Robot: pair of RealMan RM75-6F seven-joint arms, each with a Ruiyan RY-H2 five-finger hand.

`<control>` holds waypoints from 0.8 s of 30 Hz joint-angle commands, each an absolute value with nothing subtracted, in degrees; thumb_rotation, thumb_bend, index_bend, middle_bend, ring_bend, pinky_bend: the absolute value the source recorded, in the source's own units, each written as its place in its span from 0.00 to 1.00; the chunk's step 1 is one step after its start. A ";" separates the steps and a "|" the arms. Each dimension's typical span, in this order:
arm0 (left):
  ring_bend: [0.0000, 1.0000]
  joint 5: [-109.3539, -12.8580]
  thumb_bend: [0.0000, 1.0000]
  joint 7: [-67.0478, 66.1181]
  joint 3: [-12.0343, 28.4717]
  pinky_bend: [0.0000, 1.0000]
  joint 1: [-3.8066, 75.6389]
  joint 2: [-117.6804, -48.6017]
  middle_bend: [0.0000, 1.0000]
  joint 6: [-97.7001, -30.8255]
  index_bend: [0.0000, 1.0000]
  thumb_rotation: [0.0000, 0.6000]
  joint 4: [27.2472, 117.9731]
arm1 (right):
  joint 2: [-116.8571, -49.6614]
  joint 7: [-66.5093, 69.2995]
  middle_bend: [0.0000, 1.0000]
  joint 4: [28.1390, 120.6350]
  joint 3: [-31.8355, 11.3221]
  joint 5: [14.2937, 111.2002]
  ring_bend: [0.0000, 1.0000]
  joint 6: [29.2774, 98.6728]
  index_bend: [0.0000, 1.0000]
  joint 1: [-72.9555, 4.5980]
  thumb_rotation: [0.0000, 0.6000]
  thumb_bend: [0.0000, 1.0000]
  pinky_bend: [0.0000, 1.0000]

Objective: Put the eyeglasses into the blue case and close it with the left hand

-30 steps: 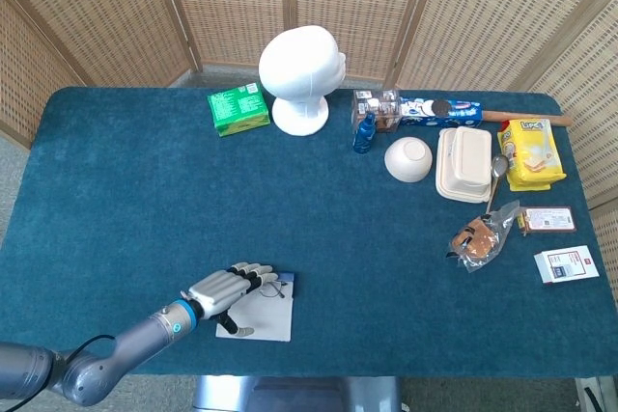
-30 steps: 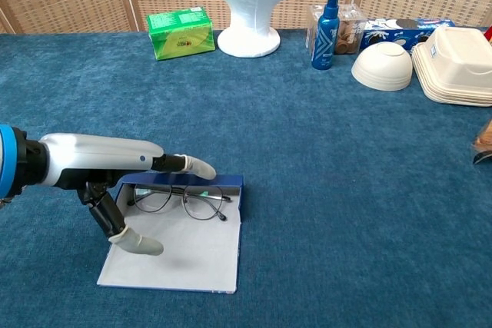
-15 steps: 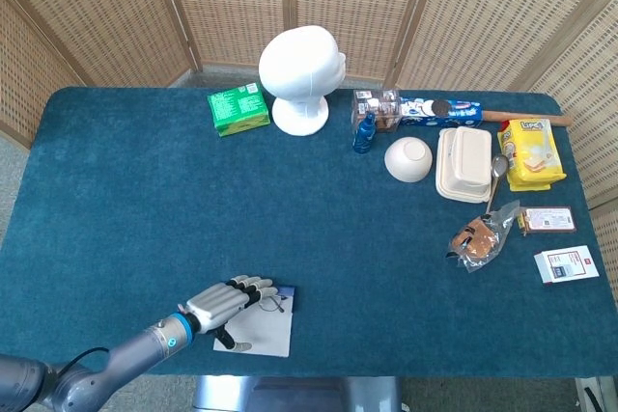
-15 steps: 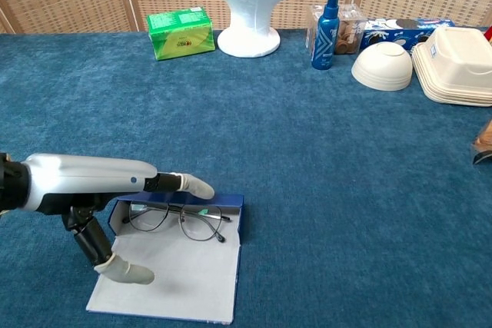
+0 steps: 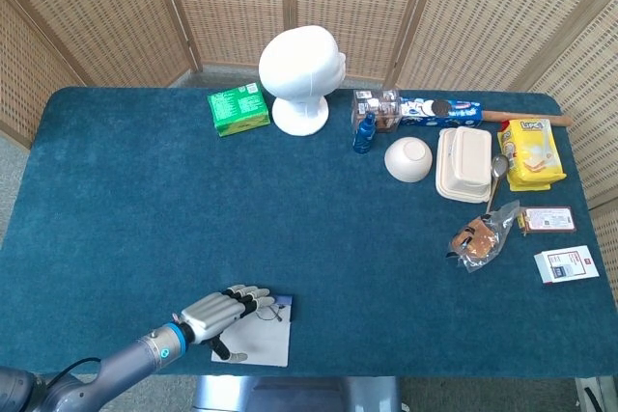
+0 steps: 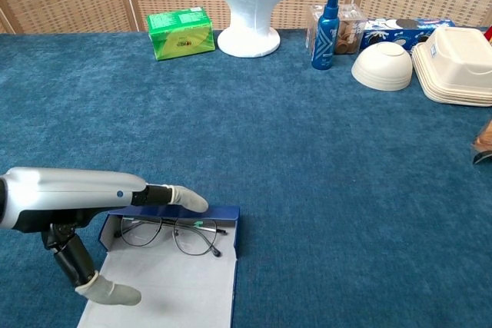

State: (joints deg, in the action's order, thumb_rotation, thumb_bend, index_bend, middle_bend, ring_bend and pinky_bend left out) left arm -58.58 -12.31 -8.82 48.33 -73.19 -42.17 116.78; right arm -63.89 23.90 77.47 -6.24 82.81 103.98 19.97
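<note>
Against the frame a second ago, my left hand has drawn back toward the near edge of the tabletop, and the blue case with the eyeglasses lying in it has come nearer with it. The lid is open as before. The hand is spread wide, holding nothing: fingers reach flat over the far rim of the case, and the thumb tip sits low at the left edge of the pale lining. I cannot tell whether either touches the case. My right hand shows in neither view.

The eyeglasses lie lenses flat at the far end of the case, just under the fingers, which partly cover the frame in the head view.

Well apart, along the far side: a green box, a white mannequin head, a blue spray bottle, a white bowl turned upside down and a white clamshell container. At the right lie a yellow snack packet and a clear bag.

The tabletop is covered in teal, carpet-like cloth. The case is a flat rectangle, blue outside, pale grey inside; the eyeglasses have thin dark wire rims with round lenses.
</note>
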 commanded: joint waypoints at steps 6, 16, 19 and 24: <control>0.00 -60.07 0.24 -12.42 -9.83 0.01 47.40 -72.71 0.00 -42.07 0.00 0.80 117.65 | -64.04 24.13 0.10 77.22 -6.12 82.98 0.00 104.15 0.00 20.05 0.90 0.18 0.18; 0.00 -62.84 0.24 -11.57 -11.27 0.01 45.45 -71.64 0.00 -42.14 0.00 0.80 118.80 | -64.07 23.76 0.10 77.37 -5.87 83.59 0.00 104.47 0.00 19.99 0.90 0.19 0.18; 0.00 -62.99 0.24 -11.25 -11.47 0.01 45.11 -71.58 0.00 -41.87 0.00 0.80 118.76 | -64.03 23.72 0.10 77.40 -5.84 83.75 0.00 104.52 0.00 19.93 0.90 0.18 0.18; 0.00 -63.64 0.24 -11.09 -11.58 0.01 44.65 -71.23 0.00 -41.76 0.00 0.80 118.87 | -63.95 23.69 0.10 77.42 -5.77 83.76 0.00 104.54 0.00 19.96 0.90 0.18 0.18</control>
State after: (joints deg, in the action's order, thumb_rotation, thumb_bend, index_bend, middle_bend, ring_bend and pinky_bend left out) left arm -63.61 -11.06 -11.57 44.67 -71.26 -41.74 118.88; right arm -63.95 23.70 77.42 -5.77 83.76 104.55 19.96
